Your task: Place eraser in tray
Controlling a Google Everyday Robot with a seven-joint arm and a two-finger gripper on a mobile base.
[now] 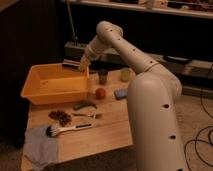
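The tray (35, 94) is a large yellow-orange bin on the left half of the wooden table. My gripper (84, 65) hangs at the end of the white arm, just above the tray's back right corner and pointing down over its rim. The eraser is the dark bar at the gripper, over the tray's back rim.
A dark bar (70, 62) is at my gripper, over the tray's back rim. Right of the tray stand a dark cup (102, 76) and a green cup (125, 75), with a reddish onion (100, 93) and a blue-grey pad (120, 93) in front. A green vegetable (84, 105), fork (87, 115), brush (67, 130) and grey cloth (40, 147) lie nearer.
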